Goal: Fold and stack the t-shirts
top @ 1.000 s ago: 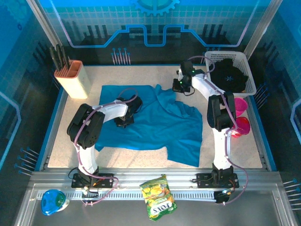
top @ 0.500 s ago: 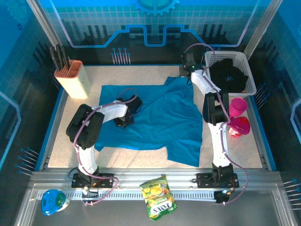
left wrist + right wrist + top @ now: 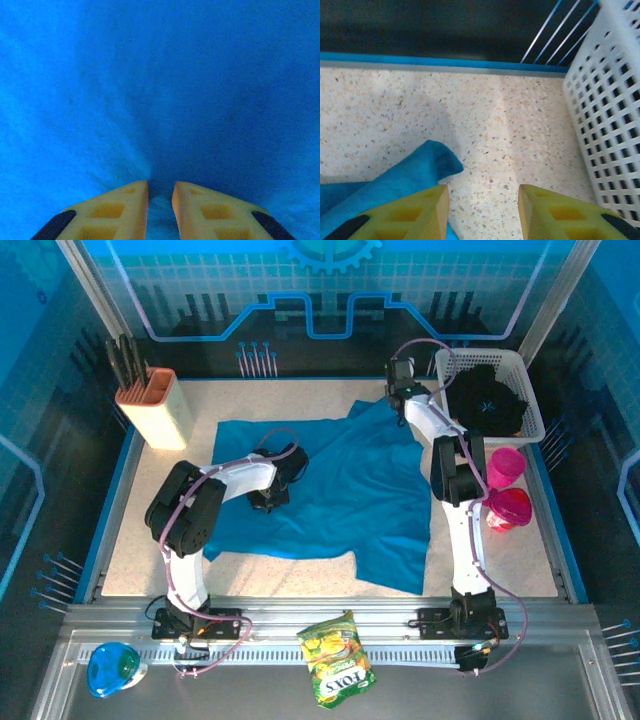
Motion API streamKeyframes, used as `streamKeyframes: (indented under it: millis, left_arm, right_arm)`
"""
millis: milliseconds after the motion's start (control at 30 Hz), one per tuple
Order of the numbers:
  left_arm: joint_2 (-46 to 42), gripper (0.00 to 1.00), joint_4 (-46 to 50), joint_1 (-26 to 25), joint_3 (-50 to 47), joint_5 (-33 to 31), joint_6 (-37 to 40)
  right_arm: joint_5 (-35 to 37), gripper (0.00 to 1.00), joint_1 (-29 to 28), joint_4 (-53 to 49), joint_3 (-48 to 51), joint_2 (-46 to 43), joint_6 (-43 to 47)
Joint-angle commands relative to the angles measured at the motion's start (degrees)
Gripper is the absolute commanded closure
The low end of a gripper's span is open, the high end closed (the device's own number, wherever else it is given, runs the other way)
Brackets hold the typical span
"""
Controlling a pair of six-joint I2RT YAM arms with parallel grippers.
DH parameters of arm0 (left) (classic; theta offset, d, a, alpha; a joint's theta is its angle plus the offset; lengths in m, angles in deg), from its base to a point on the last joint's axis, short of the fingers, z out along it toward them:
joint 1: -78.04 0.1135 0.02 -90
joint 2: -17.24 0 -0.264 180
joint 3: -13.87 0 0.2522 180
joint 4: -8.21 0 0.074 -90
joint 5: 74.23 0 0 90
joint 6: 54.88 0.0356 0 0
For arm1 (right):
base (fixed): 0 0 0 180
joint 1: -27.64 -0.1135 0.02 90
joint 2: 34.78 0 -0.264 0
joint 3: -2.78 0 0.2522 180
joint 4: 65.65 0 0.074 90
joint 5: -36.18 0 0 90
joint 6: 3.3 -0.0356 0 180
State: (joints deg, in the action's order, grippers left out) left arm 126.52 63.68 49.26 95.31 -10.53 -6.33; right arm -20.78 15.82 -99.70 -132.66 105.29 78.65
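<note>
Spread mid-counter: teal shirt, long axis left to right, one far corner reaching toward basket. Heaped in that basket: black shirt. Shirts: two. Left hand nearly closed, pinching nothing, at the teal cloth left of the shirt's middle. Right hand parted, gripping nothing, over bare counter beside that corner, basket wall just to the right. Two pink cups right of teal shirt, beside right arm. One knife block far left; one snack bag on near rail.
</note>
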Motion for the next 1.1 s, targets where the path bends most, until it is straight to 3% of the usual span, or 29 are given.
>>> streamKeyframes:
  millis: [0, 133, 300, 367, 467, 667, 800, 967, 1067]
  left_arm:
    - [3.49, 0.76, 0.43, -1.61, -0.10, 5.99, 1.20]
    - [3.50, 0.76, 0.21, -1.99, 0.26, 6.04, 1.07]
    - [3.75, 0.76, 0.11, -2.15, 0.43, 6.15, 1.17]
    - [3.85, 0.76, 0.20, -2.16, 0.52, 6.04, 1.37]
    - [4.00, 0.76, 0.28, -2.15, 0.52, 5.89, 1.62]
    - [3.89, 0.76, -0.14, -2.63, 0.29, 5.87, 1.97]
    - [2.01, 0.76, -0.18, -3.50, 0.17, 4.50, 2.16]
    - [-1.28, 0.75, 0.29, -3.71, 0.30, 2.82, 2.73]
    - [-2.34, 0.75, 0.56, -3.74, 0.52, 2.31, 3.04]
  right_arm:
    - [-0.12, 0.57, 1.24, -12.17, -5.93, -1.20, -4.67]
    - [-15.55, 0.54, 0.88, -16.87, -8.99, -3.67, -5.96]
    - [-33.25, 0.63, -0.14, -32.47, -29.72, 7.07, -9.02]
    - [-40.27, 0.66, -0.19, -33.46, -33.77, 10.43, -11.37]
    - [-45.98, 0.66, -0.25, -29.81, -31.62, 11.99, -14.39]
    - [-48.21, 0.66, -0.93, -27.46, -31.44, 15.75, -16.36]
    - [-44.42, 0.76, -0.45, -29.68, -26.87, 14.49, -17.17]
    - [-39.84, 0.76, -0.23, -16.26, 1.68, -0.98, -17.51]
    - [-38.14, 0.75, 0.21, -12.59, 11.82, -6.46, -18.01]
